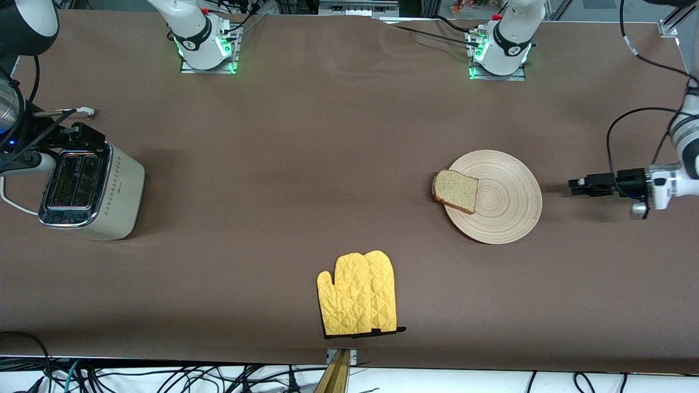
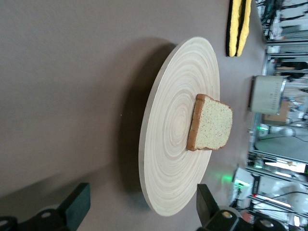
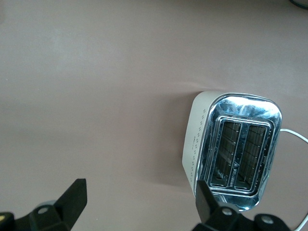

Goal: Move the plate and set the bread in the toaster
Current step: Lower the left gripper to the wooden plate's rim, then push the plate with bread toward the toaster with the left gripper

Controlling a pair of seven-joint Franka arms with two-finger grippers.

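Note:
The round light-wood plate (image 1: 505, 210) lies toward the left arm's end of the table. The seeded bread slice (image 1: 456, 191) rests on its rim on the side toward the right arm's end. Both show in the left wrist view, plate (image 2: 168, 159) and bread (image 2: 211, 124). My left gripper (image 1: 574, 185) is open and empty, low beside the plate's edge toward the left arm's end (image 2: 142, 208). The cream toaster (image 1: 90, 188) stands at the right arm's end, slots empty (image 3: 236, 144). My right gripper (image 1: 82, 135) is open and empty above the table beside the toaster (image 3: 139, 207).
A yellow quilted oven mitt (image 1: 357, 300) lies near the table's edge closest to the front camera and shows in the left wrist view (image 2: 238, 26). The toaster's white cord (image 1: 11, 202) trails off the right arm's end. Brown cloth covers the table.

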